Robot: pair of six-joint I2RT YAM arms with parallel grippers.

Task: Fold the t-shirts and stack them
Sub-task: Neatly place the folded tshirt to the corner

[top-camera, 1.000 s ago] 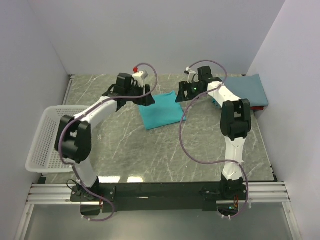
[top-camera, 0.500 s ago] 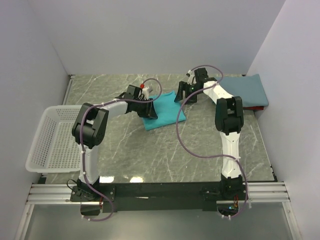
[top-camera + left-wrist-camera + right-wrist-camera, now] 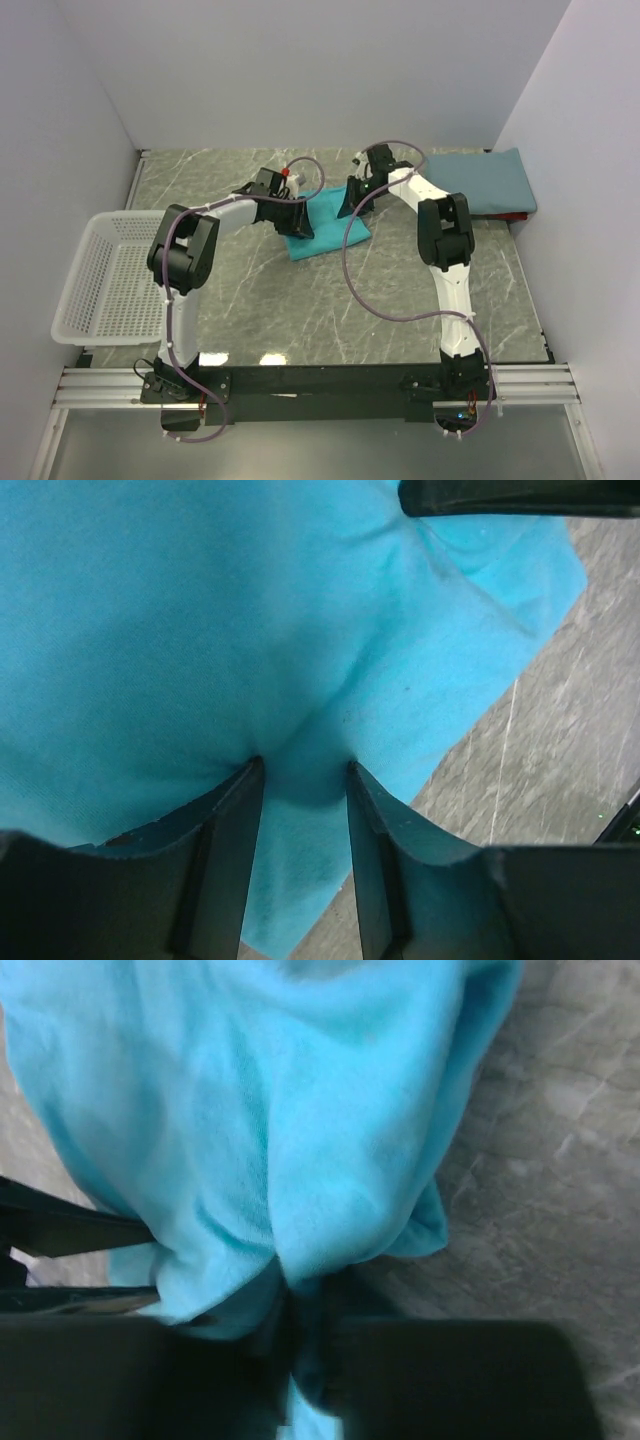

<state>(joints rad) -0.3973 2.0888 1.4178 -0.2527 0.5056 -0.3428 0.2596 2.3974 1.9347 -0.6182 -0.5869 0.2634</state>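
Jaws, left gripper (image 3: 302,770): part open, the two dark fingers (image 3: 228,852) apart on the teal shirt, nothing nipped between them. Cloth lies under the tips.

Jaws, right gripper (image 3: 300,1310): clamped tight on a bunched corner of the same shirt. Cloth gathers into a knot at the pinch and a strip hangs out below it.

Left arm: upper link stands up from its base, elbow bent near the basket (image 3: 100,280), forearm running right and low to the shirt's left edge.

Right arm: rises from its base, elbow high, forearm angled left and toward the far wall to the shirt's far right corner. Cable loops along both arms.

Teal shirt: partly folded, at mid-bench (image 3: 300,310), toward the far side, between the two grippers, held only by the right one. Blue shirt (image 3: 492,180): folded rectangle at the far right corner, well apart from the grippers.
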